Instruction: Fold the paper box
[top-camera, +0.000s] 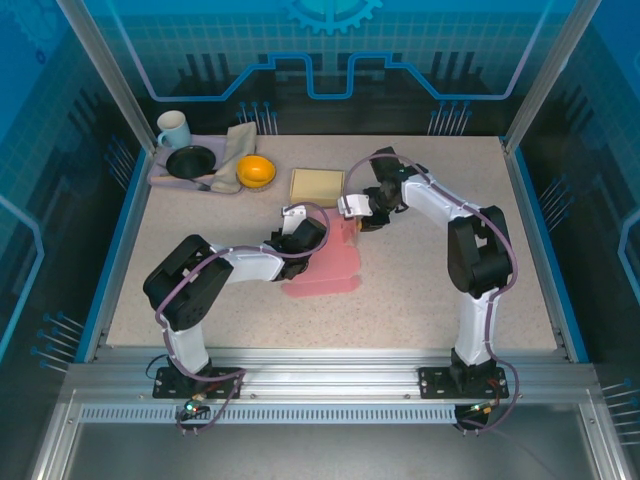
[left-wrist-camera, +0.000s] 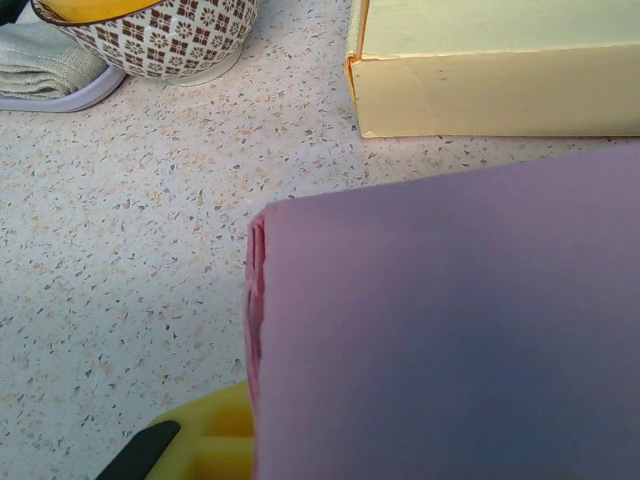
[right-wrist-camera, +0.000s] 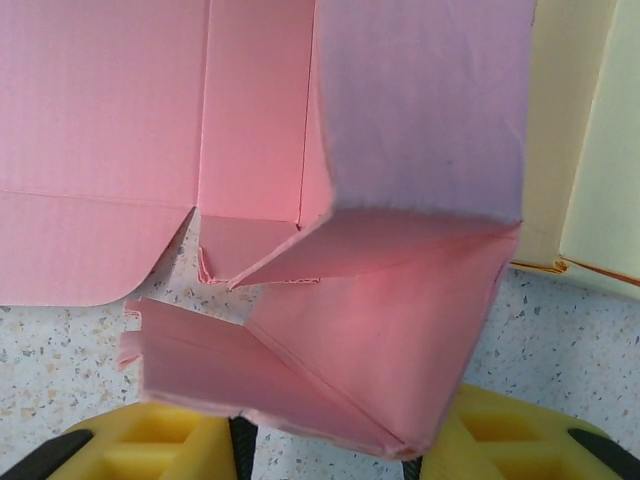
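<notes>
One pink paper box (right-wrist-camera: 420, 130), half-folded, lies mid-desk (top-camera: 430, 290). The right gripper (right-wrist-camera: 325, 452) flanks its corner and the left gripper (top-camera: 318, 232) meets its wall; neither grip can be told. Behind are one yellow box (left-wrist-camera: 500, 90) and one bowl (left-wrist-camera: 160, 40).

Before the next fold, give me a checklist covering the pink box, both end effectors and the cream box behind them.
1. One wall of the pink paper box is raised: ok.
2. The remaining panels are raised: not ok, they lie flat on the table.
3. The right end effector straddles the folded corner: ok. Shut on it: cannot tell.
4. The left end effector grips the raised wall: cannot tell, the wall hides the contact.
5. There is a gap to the cream box: ok, though it sits close behind the wall.
6. The orange bowl is away from the fold: ok.
</notes>
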